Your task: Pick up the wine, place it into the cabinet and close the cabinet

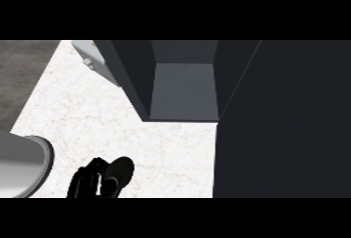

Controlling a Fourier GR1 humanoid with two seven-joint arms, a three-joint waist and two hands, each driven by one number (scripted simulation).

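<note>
My left hand (89,182) shows at the lower edge over the white marble counter (103,116), its black fingers curled round a dark rounded thing (120,169); I cannot tell whether it is the wine. Ahead and to its right the dark cabinet (184,88) stands open, its dark door swung out to the right. A grey rounded shape (24,165) lies just to its left.

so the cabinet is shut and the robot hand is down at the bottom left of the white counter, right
Not quite. The cabinet is open, not shut: the head view shows its dark interior and its door swung out to the right. The rest holds: a black robot hand is at the bottom left of the white counter.
</note>
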